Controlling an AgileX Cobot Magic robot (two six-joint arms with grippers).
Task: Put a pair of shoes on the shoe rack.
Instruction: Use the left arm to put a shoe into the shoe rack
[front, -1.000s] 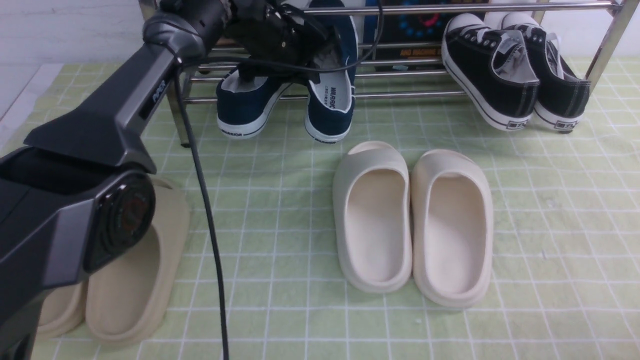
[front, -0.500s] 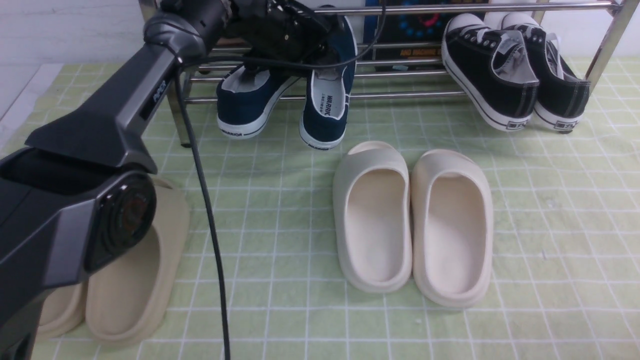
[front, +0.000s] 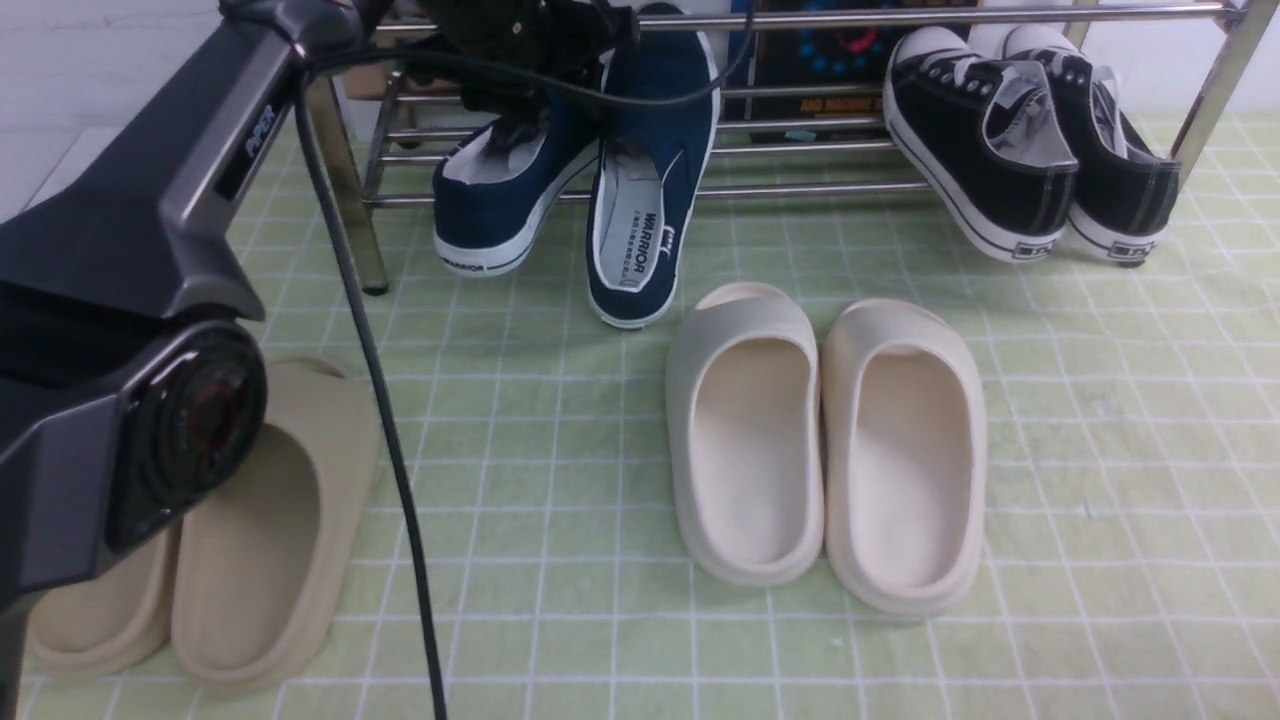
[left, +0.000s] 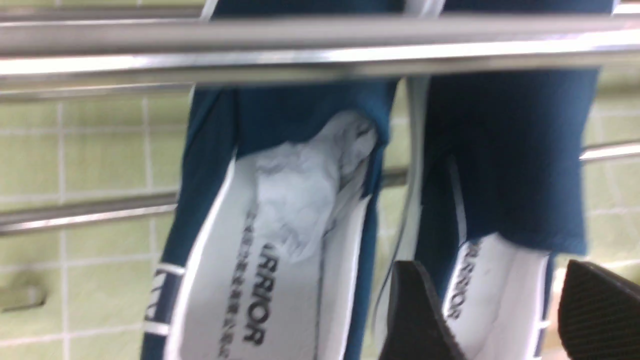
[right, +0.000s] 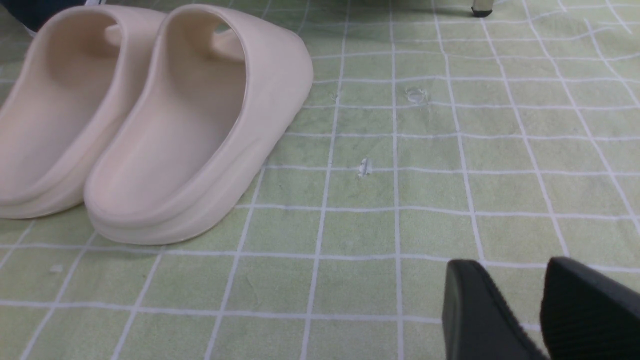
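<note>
Both navy shoes (front: 645, 200) lay tilted toes-up on the chrome shoe rack (front: 820, 188), at its left end, heels overhanging its front bar.
</note>
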